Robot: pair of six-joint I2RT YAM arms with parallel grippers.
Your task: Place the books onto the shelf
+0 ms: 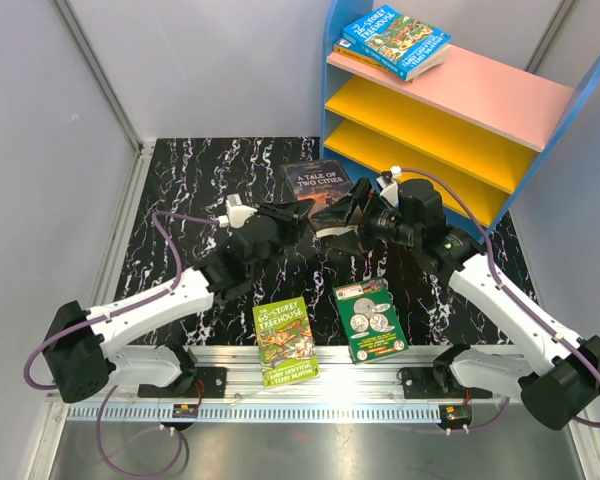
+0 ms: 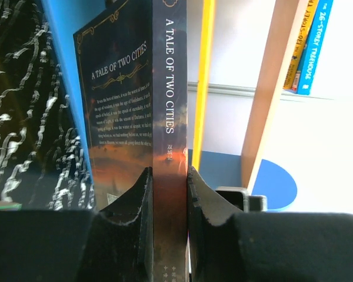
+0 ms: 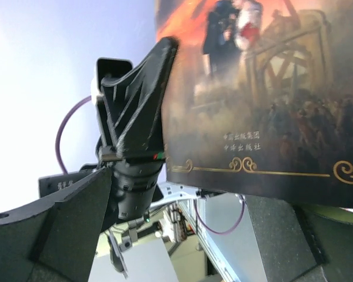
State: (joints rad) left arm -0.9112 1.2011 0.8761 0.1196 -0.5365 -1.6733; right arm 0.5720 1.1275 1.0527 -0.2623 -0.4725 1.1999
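The left claw (image 1: 298, 212) reaches toward the middle of the counter (image 1: 180, 190). It is pinched on the dark book (image 1: 315, 180). In the left wrist view its fingers (image 2: 132, 205) press both sides of the spine (image 2: 169, 106) at its lower end, and the rest of the book stands out beyond the claw toward the shelf. Near the front edge lies the lime book (image 1: 285, 342), flat and face up, with the coin book (image 1: 371, 320) just beside it on the right; both are well apart from either claw. The right claw (image 1: 342, 215) sits close against the dark book's right side, spread wide. In its wrist view the cover (image 3: 265, 100) hangs above the gap between its fingers (image 3: 65, 229); contact cannot be told. The shelf (image 1: 480, 95) stands at the far right corner, and the blue book (image 1: 400, 40) lies on its pink top board on top of another book.
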